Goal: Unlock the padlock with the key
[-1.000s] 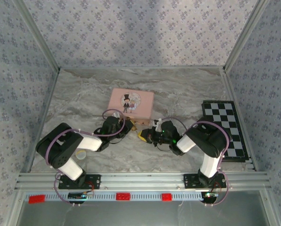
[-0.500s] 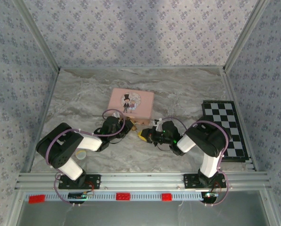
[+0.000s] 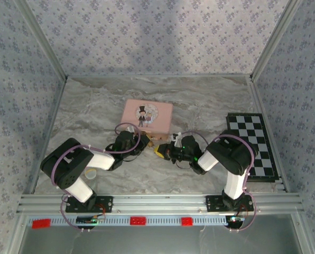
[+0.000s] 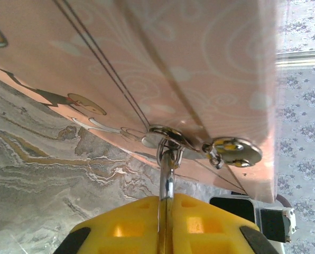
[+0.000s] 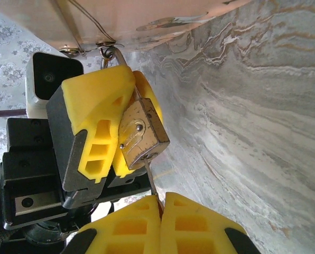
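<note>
The brass padlock hangs by its thin silvery shackle from the metal clasp of the pink picture tin. My left gripper is shut on the padlock, its yellow fingers clamped at the lock's side. The key is a thin silvery sliver with its tip in the bottom of the padlock. My right gripper is shut on the key's other end. In the top view the left gripper and right gripper meet just in front of the tin.
A black-and-white chessboard lies at the right edge of the marble table. Patterned walls enclose the back and sides. A second round metal fitting sits on the tin beside the clasp.
</note>
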Tool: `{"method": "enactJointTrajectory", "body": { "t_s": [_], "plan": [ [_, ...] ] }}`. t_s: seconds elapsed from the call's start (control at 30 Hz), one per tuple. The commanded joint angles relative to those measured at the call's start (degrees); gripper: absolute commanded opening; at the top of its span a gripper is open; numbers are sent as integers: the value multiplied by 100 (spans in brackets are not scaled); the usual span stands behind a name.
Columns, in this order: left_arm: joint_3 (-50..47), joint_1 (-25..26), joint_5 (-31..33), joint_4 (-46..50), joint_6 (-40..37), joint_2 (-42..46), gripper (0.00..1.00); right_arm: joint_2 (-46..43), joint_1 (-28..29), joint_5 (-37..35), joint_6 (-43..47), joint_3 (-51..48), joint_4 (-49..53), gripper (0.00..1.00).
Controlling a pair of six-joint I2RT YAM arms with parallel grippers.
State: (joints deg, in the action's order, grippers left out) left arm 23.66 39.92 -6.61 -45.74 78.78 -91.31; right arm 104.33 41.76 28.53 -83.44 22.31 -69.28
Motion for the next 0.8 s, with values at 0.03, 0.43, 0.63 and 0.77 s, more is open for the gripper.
{"method": "enactJointTrajectory", "body": {
  "t_s": [0.03,0.43,0.63,0.77],
  "plan": [
    [-54,147,-271,-218,88,-104,0,123,7,105,-68,159,-179,0],
    [-78,156,-274,-313,144,-64,0,209,-52,62,-135,136,-324,0],
    [-155,165,-225,-369,153,25,0,469,-130,66,-366,80,-822,0],
    [-199,171,-292,-621,284,34,0,675,-102,32,-554,93,-1039,0]
  ]
}}
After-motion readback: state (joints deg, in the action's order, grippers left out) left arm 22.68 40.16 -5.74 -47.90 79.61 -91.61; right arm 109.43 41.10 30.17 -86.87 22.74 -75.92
